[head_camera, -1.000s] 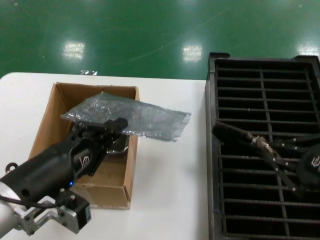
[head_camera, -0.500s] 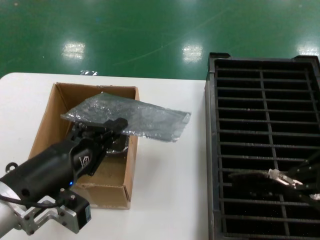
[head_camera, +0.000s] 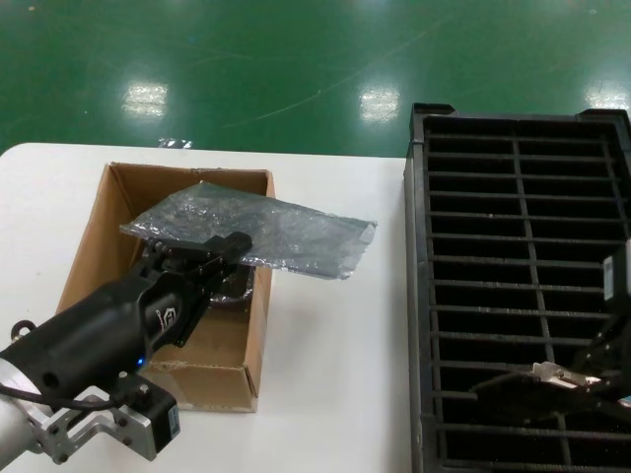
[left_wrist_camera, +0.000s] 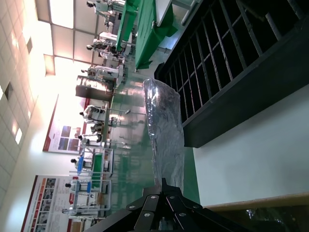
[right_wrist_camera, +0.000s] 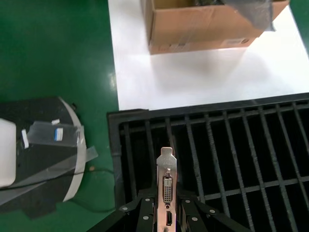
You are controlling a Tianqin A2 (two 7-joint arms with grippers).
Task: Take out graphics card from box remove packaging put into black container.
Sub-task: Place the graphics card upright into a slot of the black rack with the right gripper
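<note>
Over the near rows of the black container (head_camera: 521, 236), above its slot dividers: graphics card (right_wrist_camera: 167, 186), silver bracket outward, clamped in the right gripper (right_wrist_camera: 166, 210). Apart from it on the white table (head_camera: 325, 345), above the brown box (head_camera: 227, 379): empty crinkled packaging (head_camera: 266, 229), held level and jutting past the box's wall toward the container, pinched at one edge by the closed left gripper (head_camera: 222, 251).

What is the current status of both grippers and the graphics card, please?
Left gripper shut on packaging, held over the box. Right gripper shut on graphics card, above the black container. Nothing in the way.
</note>
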